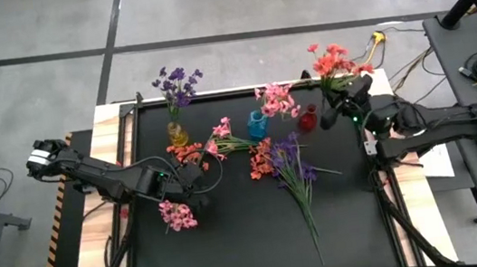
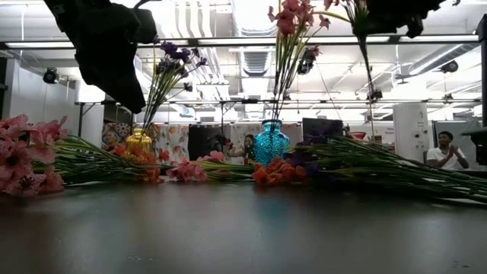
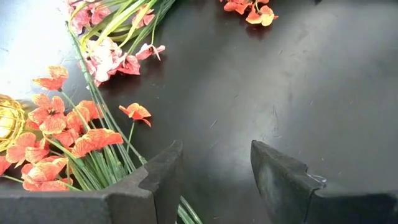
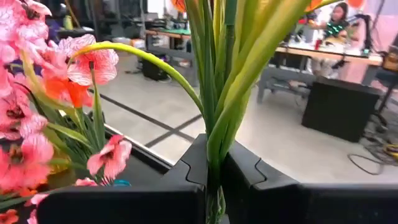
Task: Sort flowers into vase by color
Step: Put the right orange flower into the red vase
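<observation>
the right gripper (image 4: 214, 177), jaws clenched on the upright coral-red sprig (image 1: 332, 61), hangs just to the right of the red vase (image 1: 308, 120), while the left gripper (image 3: 214, 171) waits with released jaws.

arms (image 1: 107, 179): dark, jointed | left base: black with a white band | end effector (image 3: 214, 171): black angular fingers

The red vase (image 1: 308, 119) is mostly hidden in the low view behind purple flowers (image 2: 358, 156)
</observation>
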